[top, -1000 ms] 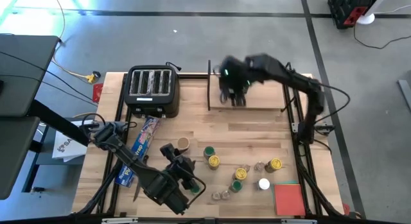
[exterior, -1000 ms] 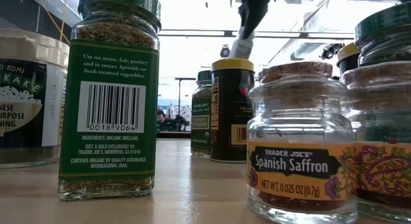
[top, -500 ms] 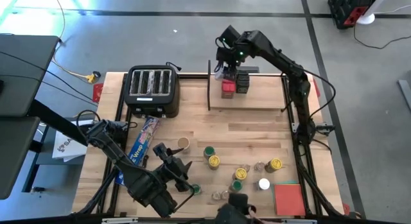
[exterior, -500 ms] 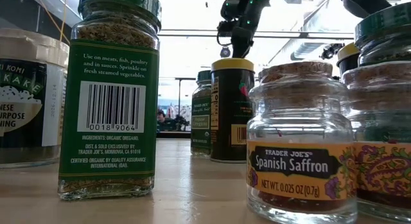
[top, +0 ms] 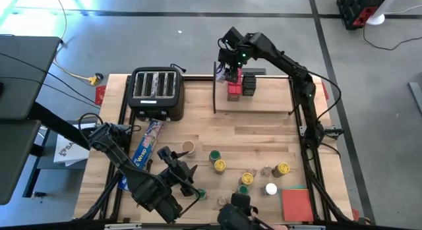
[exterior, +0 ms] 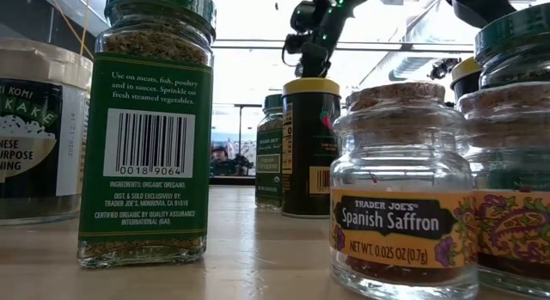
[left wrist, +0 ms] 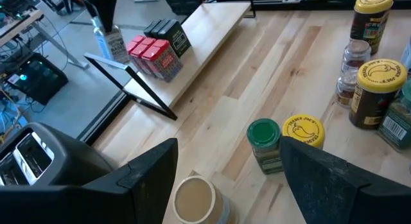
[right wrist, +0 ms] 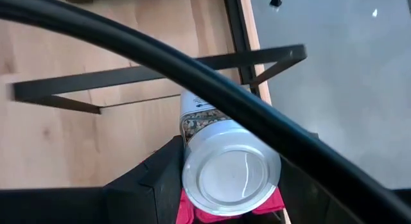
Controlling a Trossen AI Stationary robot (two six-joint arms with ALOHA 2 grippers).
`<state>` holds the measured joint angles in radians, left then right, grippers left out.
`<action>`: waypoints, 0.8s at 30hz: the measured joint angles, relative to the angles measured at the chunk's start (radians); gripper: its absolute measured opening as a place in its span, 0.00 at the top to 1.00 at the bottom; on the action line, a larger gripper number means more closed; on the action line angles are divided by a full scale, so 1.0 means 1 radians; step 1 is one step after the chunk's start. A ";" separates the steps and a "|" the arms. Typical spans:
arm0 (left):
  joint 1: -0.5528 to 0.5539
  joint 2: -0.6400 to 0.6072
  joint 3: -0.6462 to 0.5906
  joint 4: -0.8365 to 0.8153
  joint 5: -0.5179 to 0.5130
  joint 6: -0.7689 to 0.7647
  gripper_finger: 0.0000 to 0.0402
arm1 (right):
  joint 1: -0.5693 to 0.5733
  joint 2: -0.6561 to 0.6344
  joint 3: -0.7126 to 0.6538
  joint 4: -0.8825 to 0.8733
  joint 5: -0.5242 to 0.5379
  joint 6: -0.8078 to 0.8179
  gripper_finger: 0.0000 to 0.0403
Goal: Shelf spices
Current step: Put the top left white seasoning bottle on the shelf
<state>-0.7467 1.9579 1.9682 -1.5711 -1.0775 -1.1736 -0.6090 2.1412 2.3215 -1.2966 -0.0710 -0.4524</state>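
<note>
Since a moment ago, the right gripper [top: 227, 73] has edged left along the shelf [top: 264, 101]. Left gripper [top: 186, 176], spread and empty, hovers near the loose spices [top: 245, 177] at the near edge. At the back, the right gripper pinches a white-lidded jar [right wrist: 231, 174] above the red tins [top: 234, 89]. Such a jar is probably light, rigid, slick; grip around its body.

tins [top: 234, 89]: red | boxes [top: 248, 84]: black | shelf [top: 264, 101]: light wood
</note>
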 joint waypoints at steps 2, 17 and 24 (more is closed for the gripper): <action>0.000 0.000 0.000 0.000 0.000 0.000 0.33 | 0.000 0.024 0.000 0.001 0.018 0.002 0.51; 0.000 0.000 0.000 0.000 0.001 -0.001 0.33 | -0.002 0.131 0.000 0.045 0.078 0.007 0.51; 0.000 0.000 0.000 0.001 0.001 -0.001 0.33 | -0.006 0.163 0.000 0.044 0.081 0.012 0.47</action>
<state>-0.7467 1.9579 1.9686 -1.5703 -1.0763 -1.1748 -0.6155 2.3047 2.3215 -1.2523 0.0105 -0.4407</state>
